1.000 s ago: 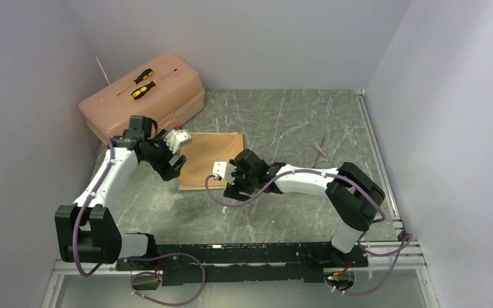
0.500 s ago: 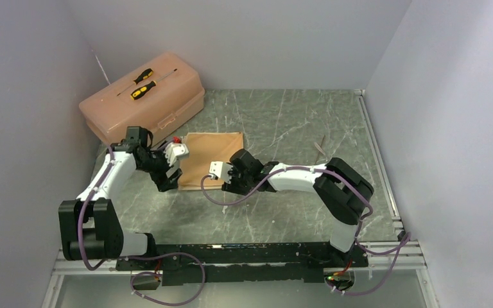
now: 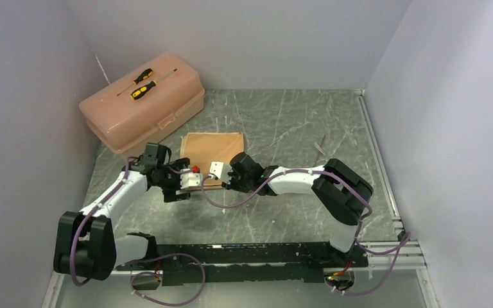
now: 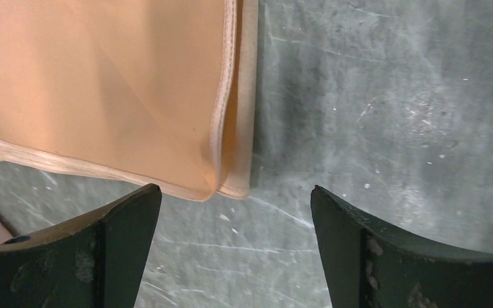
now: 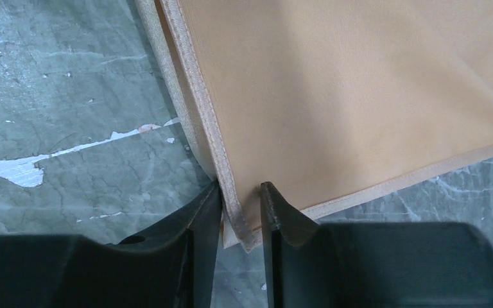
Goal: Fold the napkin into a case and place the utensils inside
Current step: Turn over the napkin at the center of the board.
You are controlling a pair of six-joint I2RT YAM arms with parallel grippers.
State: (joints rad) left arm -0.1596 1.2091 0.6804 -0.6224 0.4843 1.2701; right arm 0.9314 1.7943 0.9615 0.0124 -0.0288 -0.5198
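- Green-grey stone table [image 3: 282, 128] sits between plain pale walls.
- The napkin [image 3: 215, 149] lies flat on the table, a bit left of the middle. It is peach-tan and shiny, and two layers show along its edge.
- The right gripper [image 5: 240, 205] is down at a near corner of the napkin. Its two fingers are almost together, with the stitched corner between them. I cannot tell if they are squeezing it tight.
- The left gripper [image 4: 234, 192] is low at the other near corner. Its fingers are wide apart and hold nothing. The napkin's corner tip sits just at the gap between them.
- The utensils [image 3: 321, 147] are thin brown sticks lying on the table, well to the right of the napkin.
- A pink toolbox [image 3: 167, 106] stands at the far left, near the napkin's far-left corner.
- Two yellow-and-black screwdrivers [image 3: 142, 83] lie on its lid.
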